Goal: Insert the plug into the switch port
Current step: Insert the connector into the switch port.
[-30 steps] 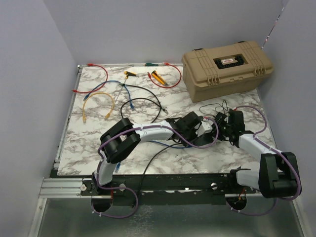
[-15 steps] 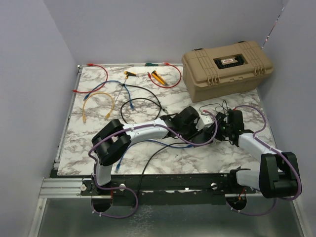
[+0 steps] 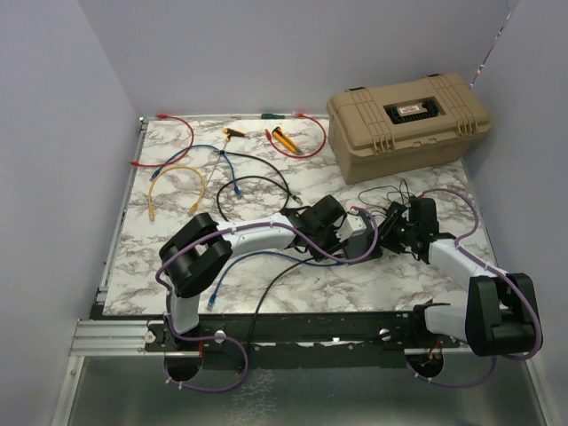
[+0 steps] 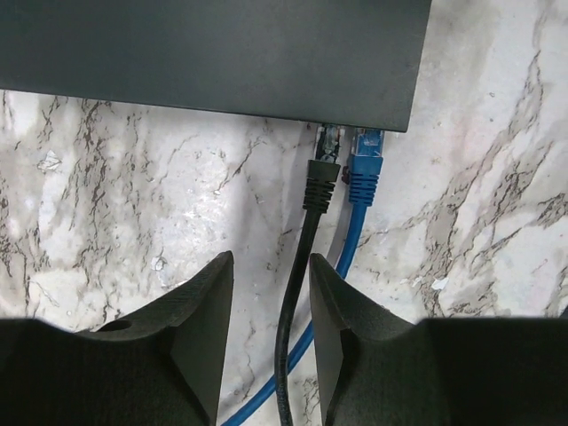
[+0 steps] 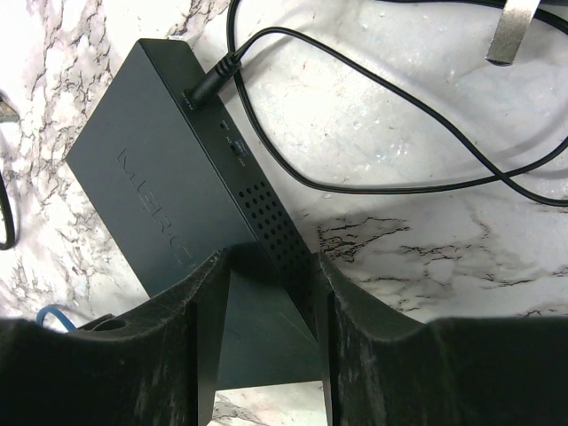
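We see a white marble-pattern table (image 3: 160, 257) with grey veins, boxed in by plain pale lilac walls (image 3: 53, 133). A tan ribbed hard plastic case (image 3: 408, 120) sits at its far right corner and loose coloured cables (image 3: 180, 169) lie at far left. The flat matte dark-grey switch (image 5: 160, 204) lies right of centre, its end clenched by the right end effector (image 5: 269, 259). The black plug (image 4: 321, 182) meets the switch's port edge, just beside a blue plug (image 4: 365, 169). The left end effector (image 4: 269, 262) is released, its fingers straddling the thin black cable (image 4: 286, 328)
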`<state>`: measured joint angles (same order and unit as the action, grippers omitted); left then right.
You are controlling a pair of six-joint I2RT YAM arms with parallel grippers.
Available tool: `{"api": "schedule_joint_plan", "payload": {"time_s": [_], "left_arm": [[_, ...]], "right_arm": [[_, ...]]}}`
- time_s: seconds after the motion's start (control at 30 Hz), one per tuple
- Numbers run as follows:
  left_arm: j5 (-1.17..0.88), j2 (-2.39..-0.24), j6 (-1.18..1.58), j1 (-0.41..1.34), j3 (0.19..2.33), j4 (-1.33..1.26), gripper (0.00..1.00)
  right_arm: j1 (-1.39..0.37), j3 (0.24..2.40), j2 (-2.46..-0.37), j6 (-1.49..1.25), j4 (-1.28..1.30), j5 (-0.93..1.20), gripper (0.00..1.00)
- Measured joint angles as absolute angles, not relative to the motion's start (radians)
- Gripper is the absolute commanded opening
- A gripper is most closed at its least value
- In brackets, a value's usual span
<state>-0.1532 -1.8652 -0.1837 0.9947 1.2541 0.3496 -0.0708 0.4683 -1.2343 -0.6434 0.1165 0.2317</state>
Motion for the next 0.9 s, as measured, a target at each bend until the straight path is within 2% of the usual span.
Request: {"api": "schedule_joint_plan", "payload": {"time_s": [0.37, 0.5, 0.73, 0.9], "left_arm": [[-0.22, -1.889, -0.2, 0.995, 1.262, 0.355, 0.36], [-0.228, -1.903, -0.202, 0.995, 1.268, 0.356, 0.27], [-0.248, -1.943, -0.208, 0.995, 1.283, 0.363, 0.0], [-0.268, -1.95, -0.207, 0.997, 1.298, 0.381, 0.0]], "right_arm": [[-0.07, 0.469, -1.236, -0.643, 0.116, 0.233, 0.44], [-0.07, 0.471, -1.241, -0.643, 0.115, 0.234, 0.44], [-0.07, 0.473, -1.25, -0.642, 0.114, 0.249, 0.42], [-0.068, 0.474, -1.253, -0.638, 0.112, 0.259, 0.41]]}}
